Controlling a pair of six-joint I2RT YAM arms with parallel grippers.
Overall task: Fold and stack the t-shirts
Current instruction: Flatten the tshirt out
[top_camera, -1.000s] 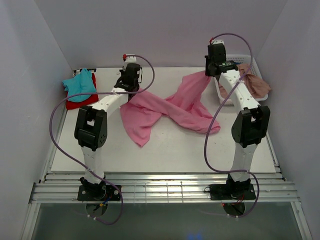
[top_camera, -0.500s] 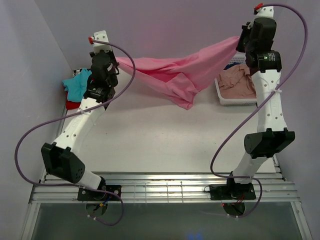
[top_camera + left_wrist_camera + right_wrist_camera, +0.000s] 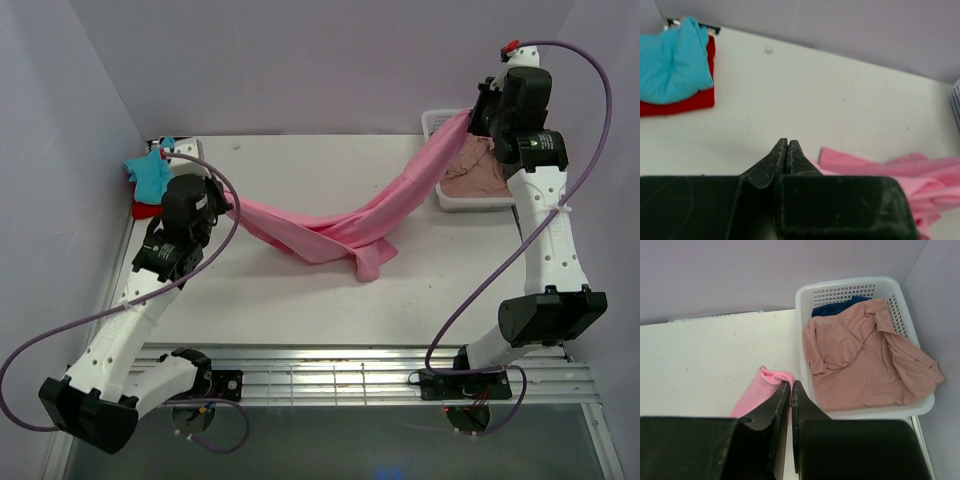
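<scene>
The left gripper [image 3: 788, 142] and right gripper [image 3: 791, 385] are each clamping shut on an end of the one pink t-shirt [image 3: 330, 232], which is sagging onto the desk's middle, one teal t-shirt [image 3: 672, 60] is lying on one red t-shirt [image 3: 680, 102] at the far-left corner, and one salmon t-shirt [image 3: 860, 360] is lying over one dark blue t-shirt [image 3: 835, 307] in the one basket [image 3: 840, 287] at the far-right corner.

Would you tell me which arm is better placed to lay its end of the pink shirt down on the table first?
Probably left: the left pincer grips the pink shirt high over bare table; the right pincer holds its end raised beside the basket.
</scene>
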